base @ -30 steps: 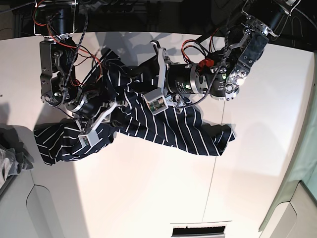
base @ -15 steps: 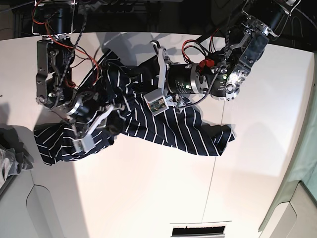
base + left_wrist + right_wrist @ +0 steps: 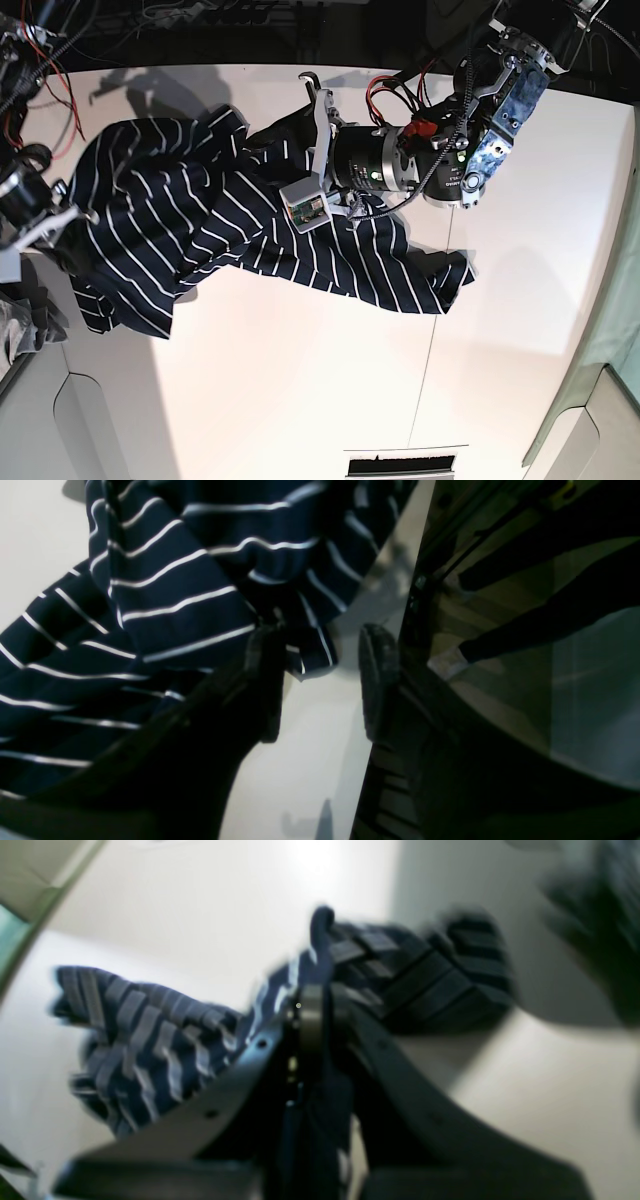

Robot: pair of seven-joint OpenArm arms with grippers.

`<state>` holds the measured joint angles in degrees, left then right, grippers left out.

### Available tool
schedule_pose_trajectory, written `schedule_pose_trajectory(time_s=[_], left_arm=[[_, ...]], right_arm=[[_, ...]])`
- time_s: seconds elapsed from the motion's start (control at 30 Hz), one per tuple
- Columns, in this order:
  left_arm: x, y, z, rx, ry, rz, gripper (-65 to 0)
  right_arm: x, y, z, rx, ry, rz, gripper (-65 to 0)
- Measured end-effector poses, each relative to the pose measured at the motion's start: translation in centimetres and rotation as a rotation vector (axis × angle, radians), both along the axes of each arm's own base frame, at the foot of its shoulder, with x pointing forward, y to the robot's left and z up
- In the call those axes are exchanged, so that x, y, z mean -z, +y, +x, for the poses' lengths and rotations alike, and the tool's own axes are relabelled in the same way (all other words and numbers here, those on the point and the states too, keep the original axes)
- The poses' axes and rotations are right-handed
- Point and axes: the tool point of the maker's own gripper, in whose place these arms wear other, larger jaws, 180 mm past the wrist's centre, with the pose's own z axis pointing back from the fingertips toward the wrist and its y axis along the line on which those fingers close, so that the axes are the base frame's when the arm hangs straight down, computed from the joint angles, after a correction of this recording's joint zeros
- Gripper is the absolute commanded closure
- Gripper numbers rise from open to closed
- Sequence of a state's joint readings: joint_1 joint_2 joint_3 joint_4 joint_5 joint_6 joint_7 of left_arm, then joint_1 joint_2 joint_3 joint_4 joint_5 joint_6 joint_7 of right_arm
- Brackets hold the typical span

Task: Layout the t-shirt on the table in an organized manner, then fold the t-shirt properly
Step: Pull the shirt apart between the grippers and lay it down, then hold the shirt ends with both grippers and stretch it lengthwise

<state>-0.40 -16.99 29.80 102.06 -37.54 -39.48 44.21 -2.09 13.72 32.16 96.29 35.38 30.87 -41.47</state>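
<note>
Right claw (image 3: 320, 1005) moved outward, dragging pinched t-shirt (image 3: 200, 215) wider.

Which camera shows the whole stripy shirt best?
The base view: the t-shirt lies bunched across the left and middle of the table. The left wrist view shows only a close patch of stripes; the right wrist view shows a blurry bunch.

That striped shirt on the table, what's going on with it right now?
A two-armed robot is spreading out the t-shirt on the white table. The right pincer is shut on a fold of the fabric and holds it out at the table's side. The left pincer is open at another edge of the cloth, gripping nothing. The shirt is bunched and wrinkled, not yet flat, so no folding has begun.
</note>
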Motion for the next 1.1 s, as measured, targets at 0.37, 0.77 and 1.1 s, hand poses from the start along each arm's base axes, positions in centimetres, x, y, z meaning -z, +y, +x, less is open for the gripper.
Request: schedule_pose_trajectory(time_s=[0.37,0.77,1.1], left_arm=[[0.3,0.0,-0.5,-0.001,0.015,0.000,-26.9],[-2.8,10.8,9.0,-0.437,-0.109,-0.052,-26.9],[5.8,16.7,10.6,-0.780,0.155,-0.062,-38.1]], right_arm=[[2.8,-3.2,-5.1,0.101,0.097,0.019,-33.6],[0.3,-1.6,-3.4,0.092,-0.025,0.162,-33.6],[3.2,6.2,-1.7,-0.118,0.034,0.029,-33.3]])
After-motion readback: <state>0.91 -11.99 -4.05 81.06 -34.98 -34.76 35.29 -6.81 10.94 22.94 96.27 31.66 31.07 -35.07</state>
